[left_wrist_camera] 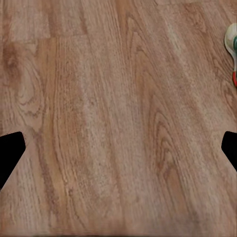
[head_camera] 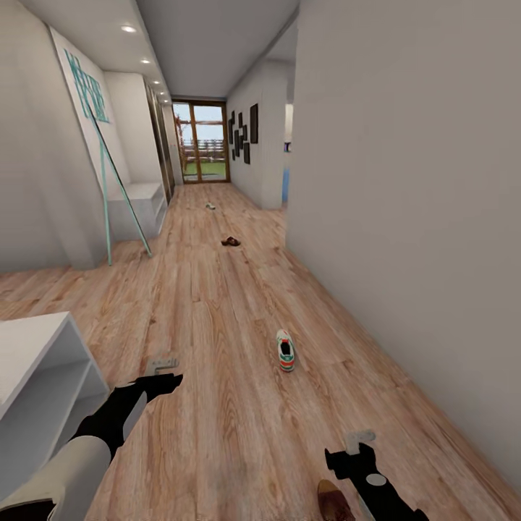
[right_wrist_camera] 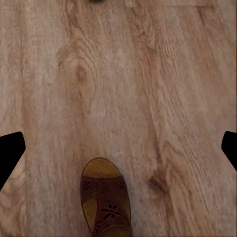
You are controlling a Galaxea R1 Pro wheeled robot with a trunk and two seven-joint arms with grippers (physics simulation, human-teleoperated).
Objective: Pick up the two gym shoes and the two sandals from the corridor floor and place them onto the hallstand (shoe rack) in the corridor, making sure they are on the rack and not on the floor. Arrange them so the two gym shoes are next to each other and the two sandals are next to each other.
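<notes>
Head view: left gripper [head_camera: 168, 367] and right gripper [head_camera: 359, 439] hover open and empty over the corridor floor [head_camera: 217, 304]. No shoe is racked; the hallstand [head_camera: 43, 376] stands near left. One gym shoe [head_camera: 286, 351] lies ahead, between the grippers; a sandal [head_camera: 335, 501] sits just left of the right gripper; another sandal [head_camera: 231, 241] and a second shoe [head_camera: 210, 206] lie far.
Left wrist view: the gym shoe [left_wrist_camera: 232, 47] lies off to one side, clear of the spread fingers.
Right wrist view: the near sandal [right_wrist_camera: 105, 202] lies between the spread fingers.
</notes>
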